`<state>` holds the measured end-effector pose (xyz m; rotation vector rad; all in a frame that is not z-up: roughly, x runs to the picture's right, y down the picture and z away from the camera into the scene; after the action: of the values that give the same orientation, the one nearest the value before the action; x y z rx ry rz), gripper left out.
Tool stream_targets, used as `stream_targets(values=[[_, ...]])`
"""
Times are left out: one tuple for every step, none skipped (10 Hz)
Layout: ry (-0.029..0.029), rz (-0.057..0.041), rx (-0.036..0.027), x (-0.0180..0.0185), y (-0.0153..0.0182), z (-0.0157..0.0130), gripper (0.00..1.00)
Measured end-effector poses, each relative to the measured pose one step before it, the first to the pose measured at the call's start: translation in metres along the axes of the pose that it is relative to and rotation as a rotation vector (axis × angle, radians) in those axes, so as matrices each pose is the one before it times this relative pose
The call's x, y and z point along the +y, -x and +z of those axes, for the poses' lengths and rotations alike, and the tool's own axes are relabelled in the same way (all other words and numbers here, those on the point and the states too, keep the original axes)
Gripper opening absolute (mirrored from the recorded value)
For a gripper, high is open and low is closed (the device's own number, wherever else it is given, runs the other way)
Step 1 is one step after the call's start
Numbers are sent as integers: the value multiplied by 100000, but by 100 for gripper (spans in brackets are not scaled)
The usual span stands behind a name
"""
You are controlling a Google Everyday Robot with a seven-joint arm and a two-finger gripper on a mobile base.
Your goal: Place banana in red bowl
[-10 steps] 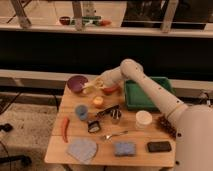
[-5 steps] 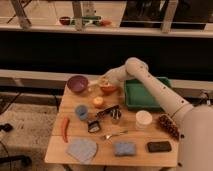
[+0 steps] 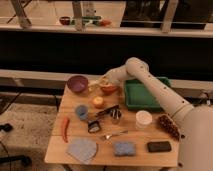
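Observation:
The red bowl (image 3: 109, 90) sits at the back of the wooden table, to the right of the purple bowl (image 3: 77, 83). My gripper (image 3: 103, 81) is at the red bowl's left rim, just above it, with the arm reaching in from the right. It is shut on the banana (image 3: 95, 84). The pale yellow fruit sticks out to the left of the fingers, between the two bowls. The part of the banana inside the gripper is hidden.
A green tray (image 3: 145, 95) lies right of the red bowl. In front are a round orange fruit (image 3: 98, 102), blue cup (image 3: 81, 111), red chili (image 3: 65, 129), black tool (image 3: 106, 111), metal cup (image 3: 116, 116), white cup (image 3: 143, 119), grey cloth (image 3: 82, 149) and blue sponge (image 3: 124, 148).
My gripper has moved a little back and to the right with the banana, from the bowl's front left up to its left rim. Nothing else has moved.

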<state>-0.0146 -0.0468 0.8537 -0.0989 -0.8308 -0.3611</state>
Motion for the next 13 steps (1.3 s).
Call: stream_targets(values=[[-851,106,1056,15,-213,94,0],[-870,308,1159,-22,-627,-39,0],[-1333,33,2328,-335,-1761,32,0],[-698,-276,1580,-580,-1531,457,0],[-347,-173,1252,-446,-1389,459,0],[-523,583,1999,92,-1873,-80,0],[-265,328,935,114,-661,-187,0],[-95,64,1333,146,-655,50,0],[-60,83,1054,90,-380,81,0],[-85,355,912,185,-366,-54,0],[-106,232,306,84,-181,-167,0],[-9,72,40,35,-42,-22,1],[54,-137,-116,-60,109,80,7]])
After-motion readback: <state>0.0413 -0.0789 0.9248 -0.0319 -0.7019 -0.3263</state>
